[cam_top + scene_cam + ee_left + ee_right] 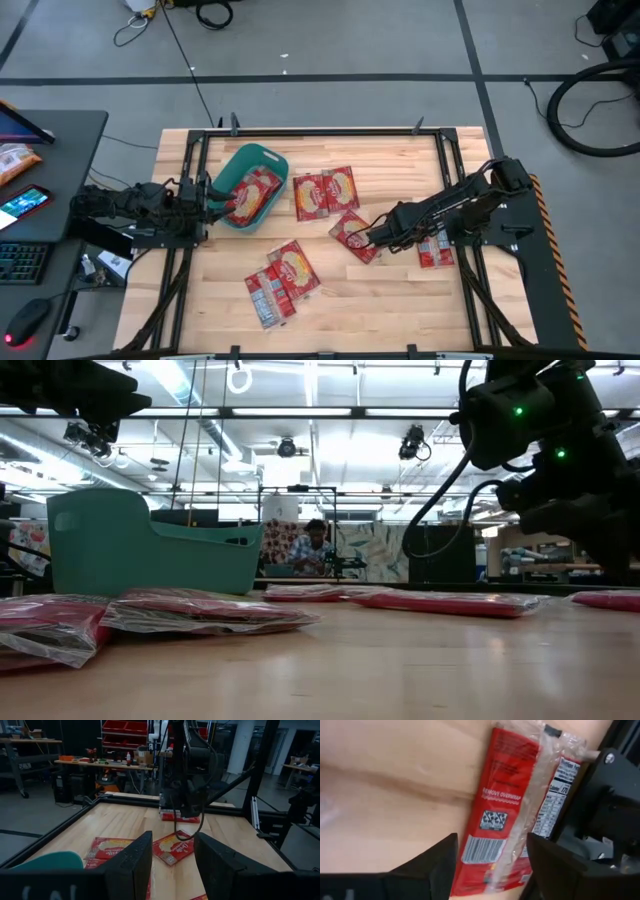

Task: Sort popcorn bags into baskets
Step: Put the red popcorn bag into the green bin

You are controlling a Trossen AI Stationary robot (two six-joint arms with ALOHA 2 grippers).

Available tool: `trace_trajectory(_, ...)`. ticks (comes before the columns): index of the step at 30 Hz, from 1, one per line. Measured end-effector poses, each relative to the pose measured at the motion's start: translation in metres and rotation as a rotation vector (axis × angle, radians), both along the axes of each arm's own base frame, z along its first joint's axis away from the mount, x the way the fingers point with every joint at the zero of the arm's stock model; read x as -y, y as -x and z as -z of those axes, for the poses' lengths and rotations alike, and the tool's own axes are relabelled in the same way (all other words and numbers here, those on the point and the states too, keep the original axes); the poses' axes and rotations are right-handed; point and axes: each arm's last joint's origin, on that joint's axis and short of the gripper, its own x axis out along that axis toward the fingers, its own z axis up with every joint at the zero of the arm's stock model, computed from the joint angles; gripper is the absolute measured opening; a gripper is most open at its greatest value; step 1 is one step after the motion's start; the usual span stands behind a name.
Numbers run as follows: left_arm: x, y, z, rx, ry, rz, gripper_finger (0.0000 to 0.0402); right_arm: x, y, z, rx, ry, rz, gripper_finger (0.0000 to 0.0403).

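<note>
- Presently your right gripper [374,238] stands with fingers spread over a red popcorn bag [506,815] near the table's right edge, its fingers astride the bag without pinching it.
- Likely fault: if you close on the loose clear wrap alone, you may see the bag slide out on the lift.
- Second fault: the neighbouring bags [326,192] lie just beside it, so a low sweep could drag them.
- Your left gripper [212,196] waits at the teal basket [252,158], fingers partly apart and empty; crossing arms there risks a knock.
- Bags look flat, red and glossy; some lie in the basket, others [283,281] are scattered on the table.
</note>
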Motion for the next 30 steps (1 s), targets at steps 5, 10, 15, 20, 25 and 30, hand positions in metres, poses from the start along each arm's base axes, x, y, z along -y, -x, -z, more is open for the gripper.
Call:
trace_trajectory(5, 0.000, 0.000, 0.000, 0.000, 0.000, 0.000, 0.0151, 0.001, 0.000, 0.000, 0.010, 0.053, 0.047, 0.0236)
trace_trajectory(10, 0.000, 0.000, 0.000, 0.000, 0.000, 0.000, 0.0151, 0.003, 0.004, 0.007, 0.015, 0.091, 0.048, 0.0223)
trace_trajectory(15, 0.000, 0.000, 0.000, 0.000, 0.000, 0.000, 0.0151, 0.004, 0.012, 0.024, 0.026, 0.057, 0.060, 0.0212)
trace_trajectory(20, 0.000, 0.000, 0.000, 0.000, 0.000, 0.000, 0.0151, 0.004, 0.015, 0.030, 0.029, 0.047, 0.064, 0.0204)
trace_trajectory(25, 0.000, 0.000, 0.000, 0.000, 0.000, 0.000, 0.0151, 0.002, 0.021, 0.034, 0.011, 0.038, 0.050, 0.0185)
trace_trajectory(30, 0.000, 0.000, 0.000, 0.000, 0.000, 0.000, 0.0151, -0.001, 0.021, 0.036, 0.022, 0.017, 0.015, 0.0130)
